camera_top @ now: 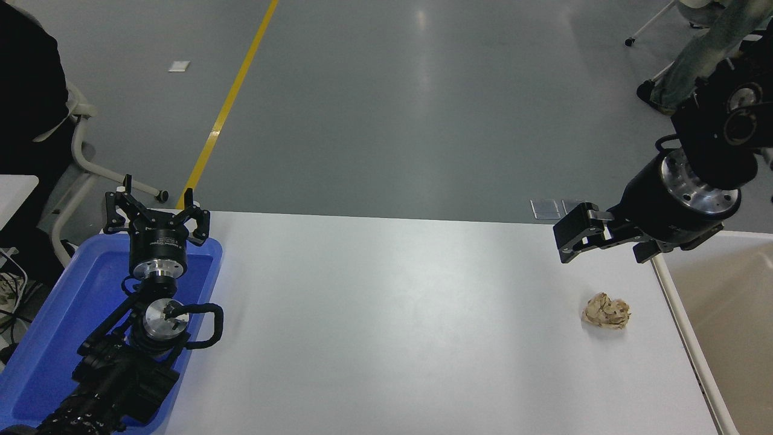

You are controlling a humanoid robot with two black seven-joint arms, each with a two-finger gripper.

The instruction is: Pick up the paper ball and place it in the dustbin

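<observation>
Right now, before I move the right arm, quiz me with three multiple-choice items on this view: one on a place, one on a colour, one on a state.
1. Where is the paper ball?
A. in the dustbin
B. on the white table
C. in the tray

2. The tray under the left gripper is:
A. blue
B. green
C. red

3. The right gripper is:
A. gripping the ball
B. inside the dustbin
C. above the table, holding nothing

B: it lies on bare tabletop near the dustbin.
A: bright blue tray.
C: it hangs clear beyond the ball.

Showing now: one paper ball (606,311), one dustbin (724,314), one blue tray (36,338), two grippers, and seemingly two people, both cropped.
</observation>
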